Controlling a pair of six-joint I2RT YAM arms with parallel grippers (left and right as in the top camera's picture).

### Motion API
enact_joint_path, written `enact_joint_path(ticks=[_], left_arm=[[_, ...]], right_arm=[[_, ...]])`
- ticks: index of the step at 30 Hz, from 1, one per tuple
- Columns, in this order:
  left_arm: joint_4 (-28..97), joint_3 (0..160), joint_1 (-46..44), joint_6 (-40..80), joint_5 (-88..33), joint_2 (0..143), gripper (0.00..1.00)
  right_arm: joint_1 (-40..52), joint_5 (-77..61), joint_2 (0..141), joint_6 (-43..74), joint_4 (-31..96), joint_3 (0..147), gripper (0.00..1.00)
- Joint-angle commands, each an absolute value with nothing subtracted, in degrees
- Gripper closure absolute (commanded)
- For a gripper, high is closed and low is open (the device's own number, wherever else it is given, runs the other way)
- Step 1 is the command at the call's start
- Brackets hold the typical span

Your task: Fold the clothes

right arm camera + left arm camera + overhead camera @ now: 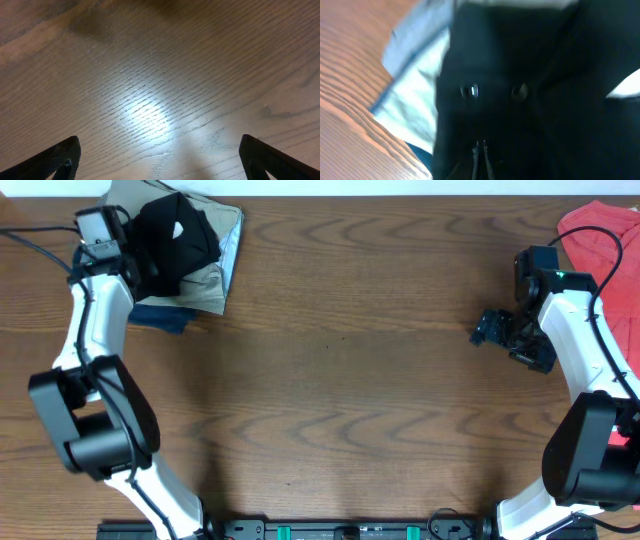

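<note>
Your left arm (92, 330) reaches along the desk's (350, 380) left edge to its far left corner, where your left gripper (481, 150) is shut just above the black T-shirt (175, 235). Your right arm (580, 350) bends near the right edge, with the right gripper (492, 330) spread wide and facing down at the desk.

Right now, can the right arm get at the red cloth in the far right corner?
Probably yes. The red cloth lies right beside the right arm, nothing sits between them, and the right claw is open and empty over bare table.
</note>
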State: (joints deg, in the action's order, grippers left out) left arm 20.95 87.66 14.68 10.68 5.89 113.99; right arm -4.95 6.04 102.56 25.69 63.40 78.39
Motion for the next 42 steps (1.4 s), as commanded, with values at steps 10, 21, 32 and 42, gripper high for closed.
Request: enact_joint_path(ticks=[10, 21, 32, 42], left_arm=[[22.5, 88.4, 14.7, 10.9, 4.9, 115.1, 0.94], [27.9, 88.4, 14.7, 18.0, 4.8, 96.4, 0.93], [53.2, 88.4, 14.7, 20.5, -19.8, 80.9, 0.04], [75.6, 87.8, 14.6, 13.0, -25.1, 70.6, 0.02]], right_arm=[[-5.2, 6.4, 101.8, 26.3, 63.4, 79.1, 0.01], [-5.2, 6.4, 101.8, 26.3, 63.4, 79.1, 0.01], [-5.2, 6.4, 101.8, 26.3, 63.4, 79.1, 0.01], [-5.2, 6.4, 101.8, 26.3, 63.4, 79.1, 0.01]])
